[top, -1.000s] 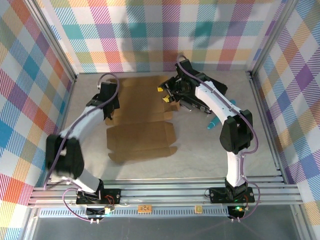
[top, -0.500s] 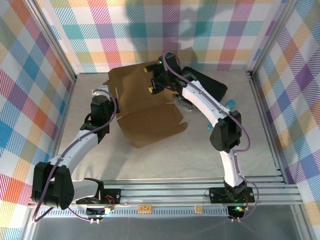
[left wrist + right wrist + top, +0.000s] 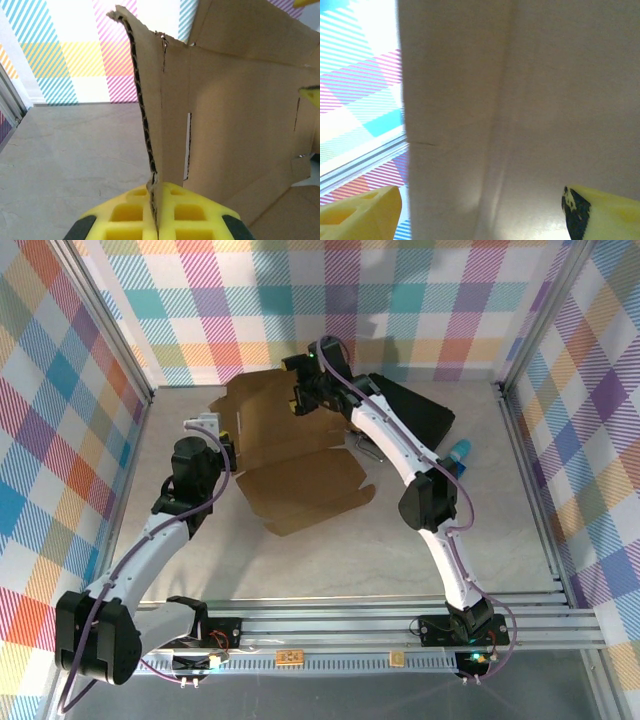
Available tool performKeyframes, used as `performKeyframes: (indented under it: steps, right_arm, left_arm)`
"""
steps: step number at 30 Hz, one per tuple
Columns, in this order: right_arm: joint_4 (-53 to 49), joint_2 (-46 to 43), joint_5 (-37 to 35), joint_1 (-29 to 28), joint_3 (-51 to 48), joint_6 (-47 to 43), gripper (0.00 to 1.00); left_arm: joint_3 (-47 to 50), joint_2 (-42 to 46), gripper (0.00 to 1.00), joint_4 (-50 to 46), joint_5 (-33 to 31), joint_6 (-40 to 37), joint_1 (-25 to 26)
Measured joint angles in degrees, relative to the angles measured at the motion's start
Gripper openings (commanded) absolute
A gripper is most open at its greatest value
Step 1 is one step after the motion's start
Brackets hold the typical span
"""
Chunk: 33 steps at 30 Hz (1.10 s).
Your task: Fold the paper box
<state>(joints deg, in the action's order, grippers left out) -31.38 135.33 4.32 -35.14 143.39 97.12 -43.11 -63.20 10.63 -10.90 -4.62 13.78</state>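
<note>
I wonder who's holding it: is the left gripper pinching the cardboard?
Yes, the left gripper is shut on the paper box's edge.

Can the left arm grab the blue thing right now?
Probably not. The left end effector is shut on the cardboard, and the blue thing lies across the table, past the right arm.

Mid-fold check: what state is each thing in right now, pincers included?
paper box: partly folded, far panel raised, near panel flat on the table.
left pincer: shut on the box's raised side edge.
right pincer: open, facing the raised panel.
black briefcase: lying flat, appears shut.
blue object: lying on the table.
</note>
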Motion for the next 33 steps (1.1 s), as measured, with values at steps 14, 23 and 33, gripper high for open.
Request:
performKeyframes:
  steps: [14,23,33]
  right_arm:
    - [0.48,0.31,2.82,1.81,0.2,0.02,0.73]
    - [1.95,3.32,4.42,2.95,0.63,1.46,0.4]
    - [1.4,3.39,4.94,2.89,0.61,2.56,0.0]
  left_arm:
    - [0.68,1.88,0.0,-0.46,0.79,-5.6,1.6]
    - [0.68,2.32,0.0,-1.51,0.94,-7.23,1.9]
    - [0.68,2.54,0.14,-1.29,-0.13,-6.25,1.9]
